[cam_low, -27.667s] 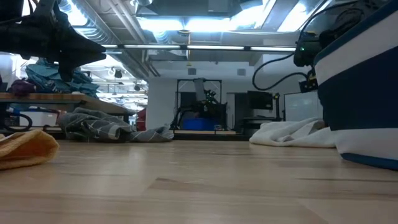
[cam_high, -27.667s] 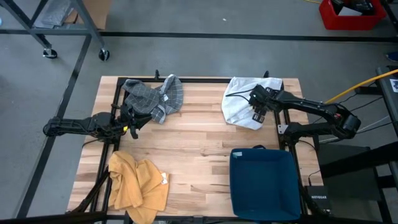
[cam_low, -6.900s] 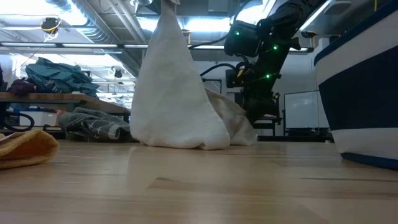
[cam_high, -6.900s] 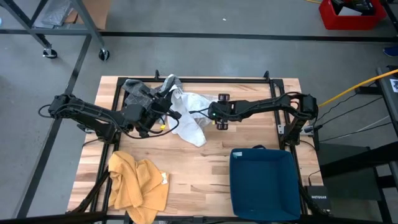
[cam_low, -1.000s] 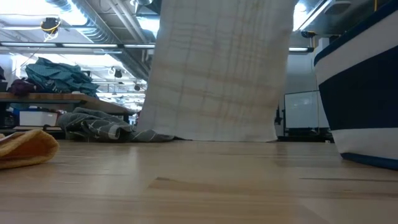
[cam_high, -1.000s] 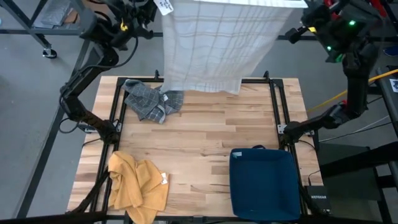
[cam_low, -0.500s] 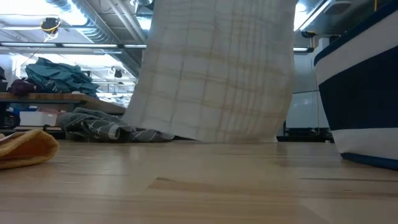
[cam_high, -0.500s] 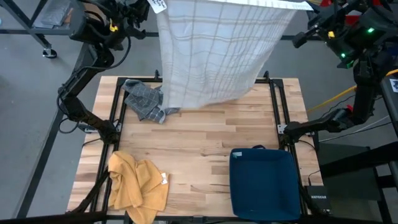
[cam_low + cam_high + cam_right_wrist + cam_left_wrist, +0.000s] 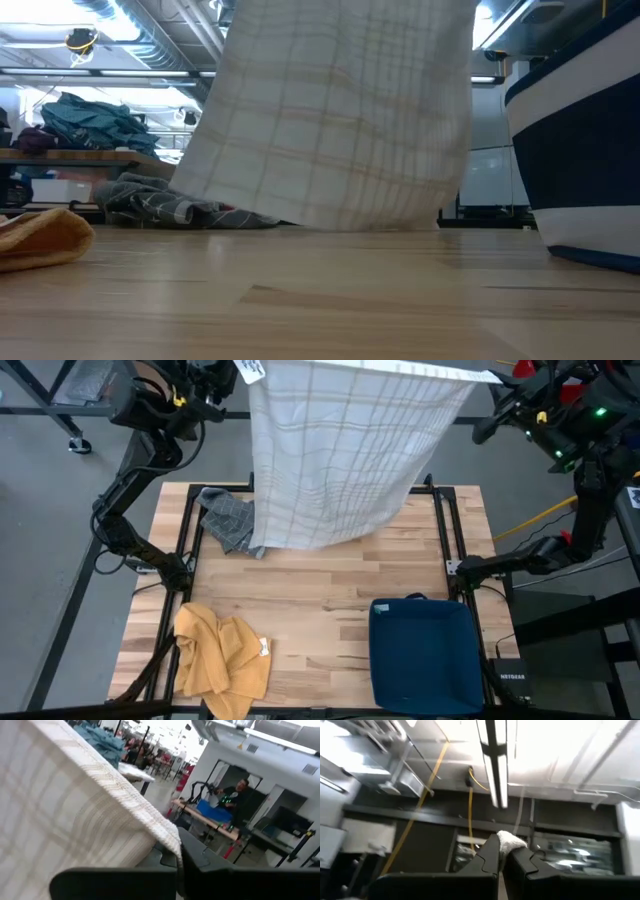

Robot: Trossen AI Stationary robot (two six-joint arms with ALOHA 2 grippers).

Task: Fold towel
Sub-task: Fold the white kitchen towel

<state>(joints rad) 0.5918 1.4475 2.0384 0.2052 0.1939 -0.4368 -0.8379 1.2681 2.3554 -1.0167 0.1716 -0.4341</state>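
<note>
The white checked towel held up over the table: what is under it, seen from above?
Under the white checked towel, part of the grey checked cloth shows at its left edge, on the wooden table. The rest of that cloth and the table's far edge are covered.

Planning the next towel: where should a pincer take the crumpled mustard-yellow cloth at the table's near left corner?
Grip the raised corner by the white tag on the crumpled mustard-yellow cloth, probably coming straight down from above: the cloth lies in a flat heap on the wooden table, so only upstanding folds offer purchase.
</note>
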